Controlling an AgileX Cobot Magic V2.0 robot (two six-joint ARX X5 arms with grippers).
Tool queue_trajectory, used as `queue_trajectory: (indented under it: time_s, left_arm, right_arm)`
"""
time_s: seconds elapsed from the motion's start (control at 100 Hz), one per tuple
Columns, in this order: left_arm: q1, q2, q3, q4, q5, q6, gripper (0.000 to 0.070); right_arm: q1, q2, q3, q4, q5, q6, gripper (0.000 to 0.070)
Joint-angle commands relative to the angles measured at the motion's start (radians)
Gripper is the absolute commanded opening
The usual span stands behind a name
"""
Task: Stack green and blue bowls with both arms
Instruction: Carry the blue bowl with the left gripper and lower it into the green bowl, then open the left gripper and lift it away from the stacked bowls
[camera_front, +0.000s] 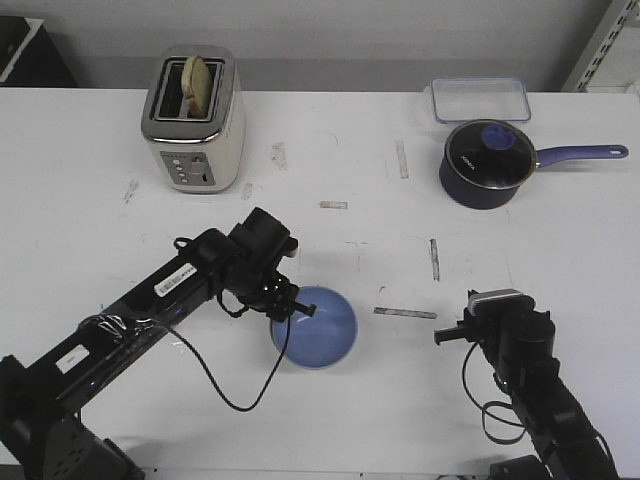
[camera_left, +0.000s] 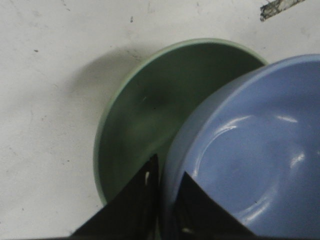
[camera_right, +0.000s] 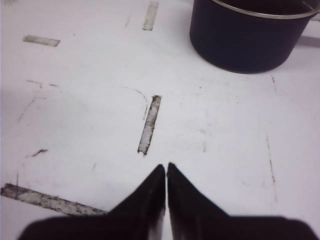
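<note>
Front view: the left end effector (camera_front: 292, 312) reaches the far-left rim of the blue bowl (camera_front: 320, 330) held above the tabletop (camera_front: 330, 150); the right end effector (camera_front: 447, 335) hangs apart to its right.

Left wrist view: its fingers (camera_left: 137, 202) pinch the blue bowl's rim, the bowl held over the green bowl (camera_left: 150, 120).

Right wrist view: the right end effector (camera_right: 166, 172) is pressed together, empty, the saucepan (camera_right: 250, 35) well ahead.

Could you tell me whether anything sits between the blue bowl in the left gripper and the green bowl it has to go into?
Nothing visible does. The left gripper pinches the rim of the blue bowl, which partly overlaps the green bowl. The green bowl's visible interior holds nothing, though the part under the blue bowl is hidden.
</note>
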Motion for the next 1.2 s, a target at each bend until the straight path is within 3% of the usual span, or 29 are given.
queue_trajectory:
  time_s: [0.0, 0.1, 0.26, 0.53, 0.6, 0.77, 0.82, 0.86, 1.19]
  left_arm:
    - [-0.006, 0.029, 0.011, -0.001, 0.002, 0.008, 0.0001]
    - [-0.007, 0.048, 0.011, -0.003, -0.004, 0.008, 0.0001]
    - [-0.007, 0.047, 0.011, -0.004, -0.098, 0.006, 0.0001]
    - [-0.014, 0.047, 0.011, 0.001, -0.098, 0.004, 0.001]
    - [-0.014, 0.047, 0.012, 0.011, -0.097, 0.004, 0.0108]
    - [-0.014, 0.045, 0.034, 0.011, -0.094, 0.004, 0.0543]
    - [-0.014, 0.045, 0.047, 0.008, -0.094, 0.004, 0.0628]
    - [-0.014, 0.041, 0.061, 0.0, -0.093, 0.004, 0.0656]
    - [-0.009, -0.042, 0.208, -0.041, -0.096, 0.013, 0.0635]
  right_arm:
    - [0.002, 0.006, 0.006, 0.008, -0.001, 0.014, 0.0]
    - [0.002, 0.006, 0.006, 0.008, -0.001, 0.014, 0.0]
    - [0.002, 0.006, 0.006, 0.006, -0.001, 0.014, 0.0]
    - [0.002, 0.006, 0.006, 0.002, -0.001, 0.014, 0.0]
    - [0.002, 0.006, 0.006, 0.002, -0.001, 0.014, 0.0]
    - [0.002, 0.006, 0.006, 0.002, -0.001, 0.014, 0.0]
    - [0.002, 0.006, 0.006, 0.002, -0.001, 0.014, 0.0]
    - [0.002, 0.006, 0.006, 0.002, -0.001, 0.014, 0.0]
    - [0.002, 0.006, 0.006, -0.002, -0.001, 0.014, 0.0]
